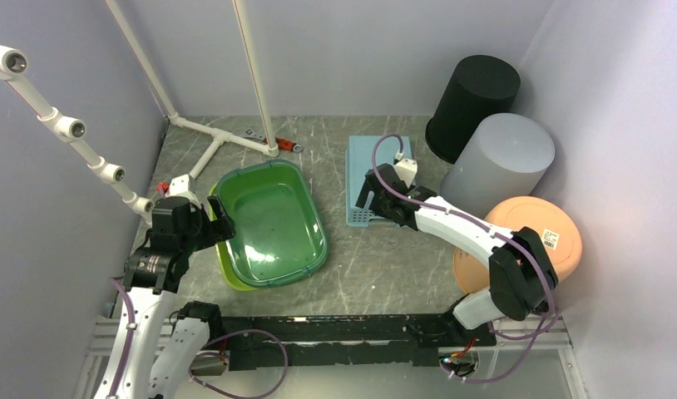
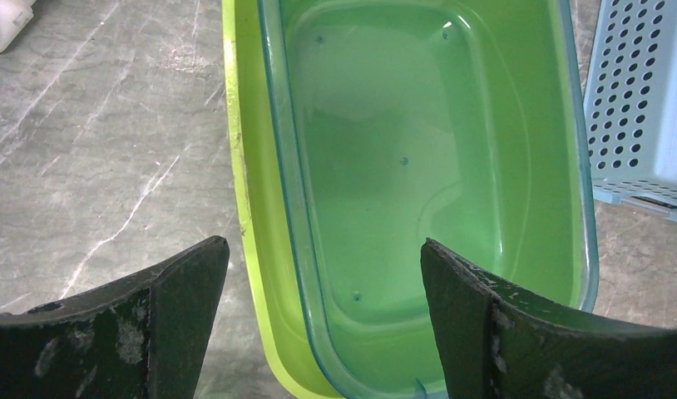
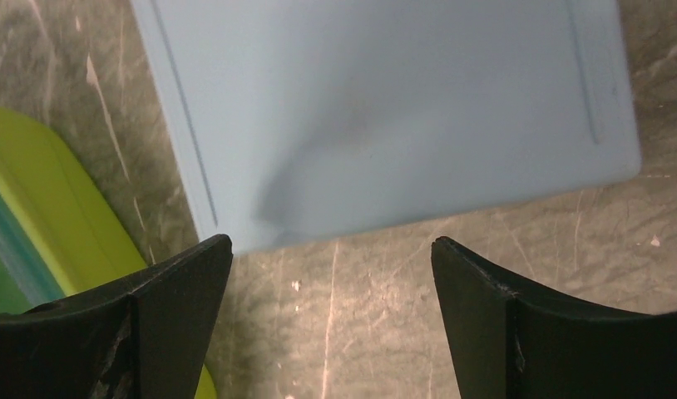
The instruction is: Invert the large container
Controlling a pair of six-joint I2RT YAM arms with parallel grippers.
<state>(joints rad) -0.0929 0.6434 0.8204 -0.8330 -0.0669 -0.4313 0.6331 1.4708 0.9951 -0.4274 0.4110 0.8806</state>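
The large container is a translucent green tub (image 1: 273,220) (image 2: 402,150), upright with its open side up, nested in a lime-green tub (image 1: 229,274) (image 2: 252,208) (image 3: 61,199). It stands left of centre on the table. My left gripper (image 1: 219,224) (image 2: 323,249) is open at the tub's left rim, with one finger over the table and the other over the tub's inside. My right gripper (image 1: 364,201) (image 3: 331,245) is open above bare table at the near edge of a light blue basket (image 1: 368,154) (image 3: 385,108), with nothing between its fingers.
The light blue basket (image 2: 643,91) lies bottom up beside the tub's right side. A black bin (image 1: 472,104) and a grey bin (image 1: 501,162) stand inverted at the back right. A peach round bin (image 1: 526,241) is at the right, and white pipes (image 1: 210,137) at the back left.
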